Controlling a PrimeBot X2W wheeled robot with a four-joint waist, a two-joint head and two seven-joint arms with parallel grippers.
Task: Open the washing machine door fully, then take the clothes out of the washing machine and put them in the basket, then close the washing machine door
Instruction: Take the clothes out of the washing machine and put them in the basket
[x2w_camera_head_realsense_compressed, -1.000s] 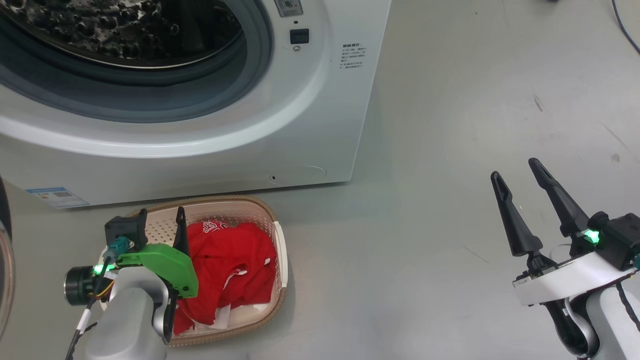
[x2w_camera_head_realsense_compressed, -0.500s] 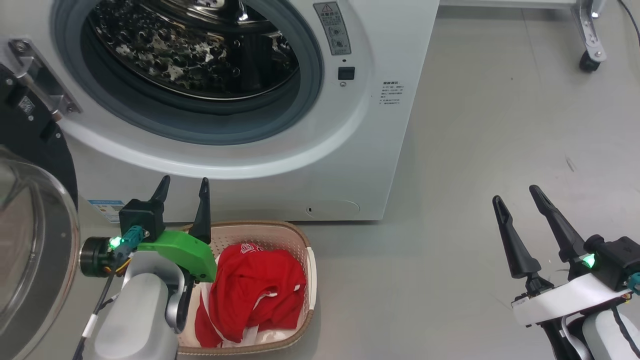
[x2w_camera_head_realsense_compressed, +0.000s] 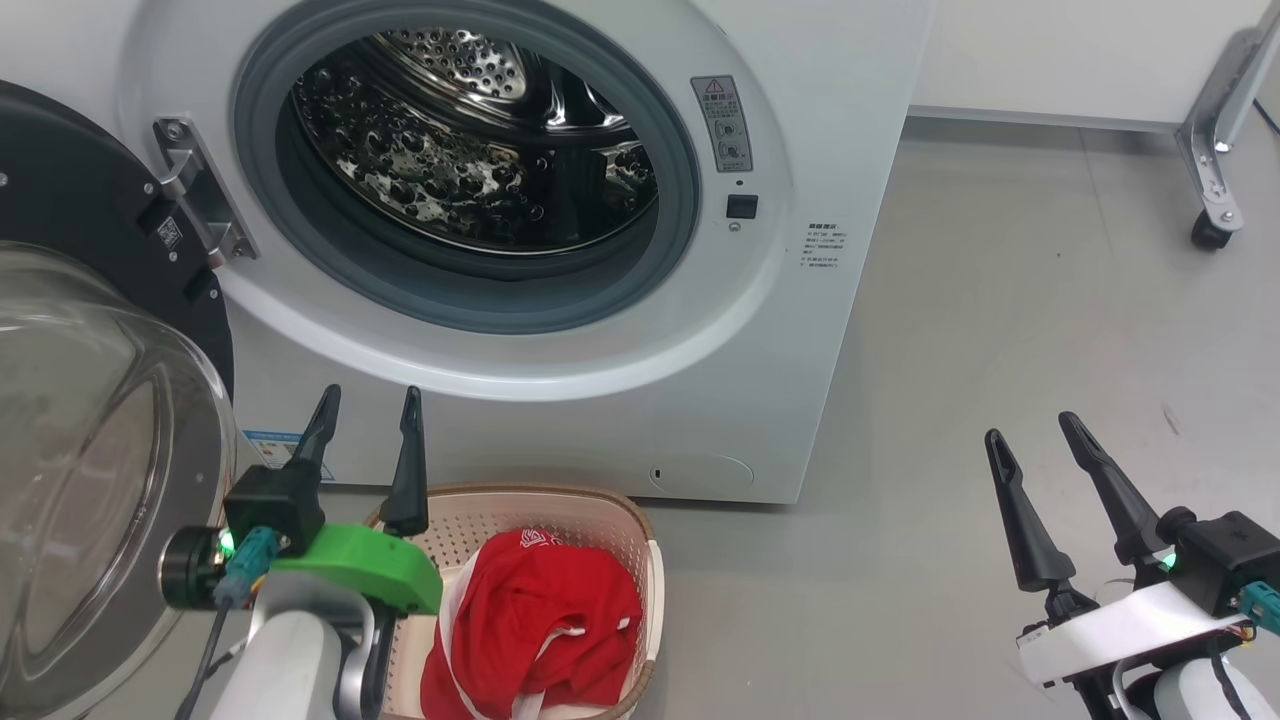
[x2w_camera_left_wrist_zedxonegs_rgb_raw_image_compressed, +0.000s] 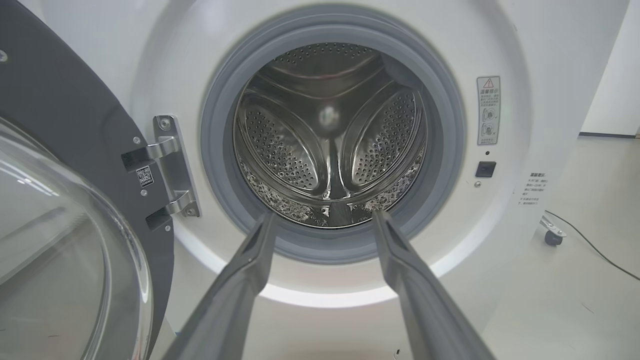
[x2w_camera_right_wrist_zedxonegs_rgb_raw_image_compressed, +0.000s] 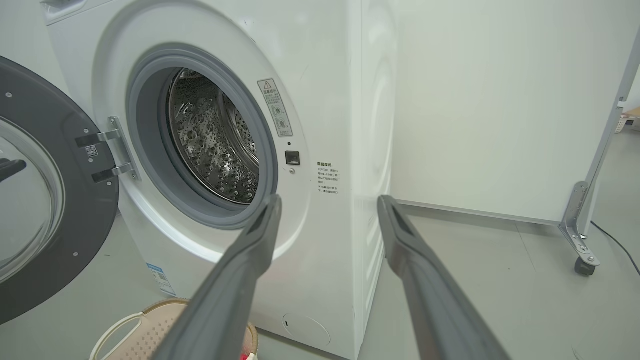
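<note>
1. Washing machine (x2w_camera_head_realsense_compressed: 560, 440): door (x2w_camera_head_realsense_compressed: 90, 220) swung wide on your left, drum (x2w_camera_head_realsense_compressed: 470, 160) exposed.
2. Basket (x2w_camera_head_realsense_compressed: 520, 492) on floor (x2w_camera_head_realsense_compressed: 1000, 330) before it, red clothes (x2w_camera_head_realsense_compressed: 540, 620) inside.
3. Left gripper (x2w_camera_head_realsense_compressed: 370, 395), right gripper (x2w_camera_head_realsense_compressed: 1030, 428): both spread wide, empty, fingers aimed at the machine, touching nothing.

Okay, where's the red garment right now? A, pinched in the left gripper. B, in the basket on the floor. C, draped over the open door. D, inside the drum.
B: the clothes lie heaped in the basket on the floor in front of the washing machine.
</note>
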